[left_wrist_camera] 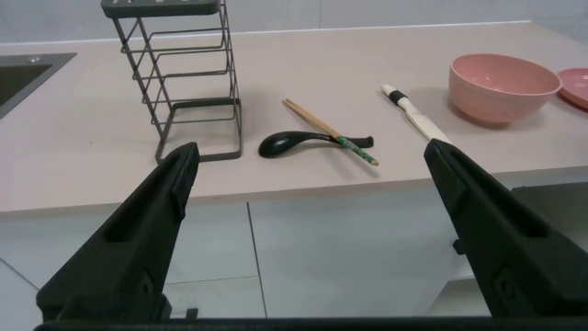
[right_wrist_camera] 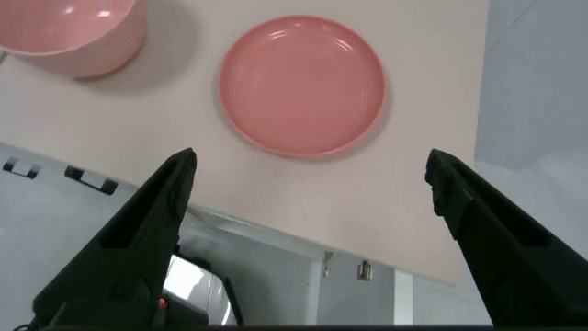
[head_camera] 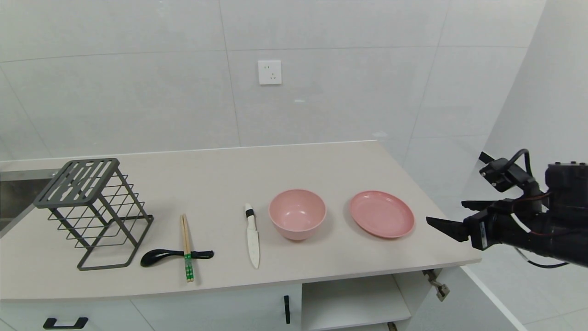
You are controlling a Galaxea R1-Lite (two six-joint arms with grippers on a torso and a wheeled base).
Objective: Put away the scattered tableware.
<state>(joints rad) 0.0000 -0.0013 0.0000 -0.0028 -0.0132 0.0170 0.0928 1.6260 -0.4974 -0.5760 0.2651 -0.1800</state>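
The scattered tableware lies in a row on the pale counter point(head_camera: 321, 165). A shallow pink plate point(head_camera: 381, 214) is nearest the right gripper point(head_camera: 445, 212), just ahead of it and lower. A deep pink bowl point(head_camera: 297, 214) stands beyond the plate, apart from it. Farther from that gripper lie a white knife point(head_camera: 252, 236) with a black band, then a pair of wooden chopsticks point(head_camera: 186, 248) with green ends, crossing the handle of a black spoon point(head_camera: 174, 255).

The right gripper hangs off the counter's end, its dark fingers point(right_wrist_camera: 138, 239) spread wide — nothing between them, nothing touched. The left gripper point(left_wrist_camera: 312, 152) is also wide apart and empty, before the counter's front edge, with the spoon and chopsticks straight ahead of it. The dark wire rack point(head_camera: 92, 209) stands upright to their left.
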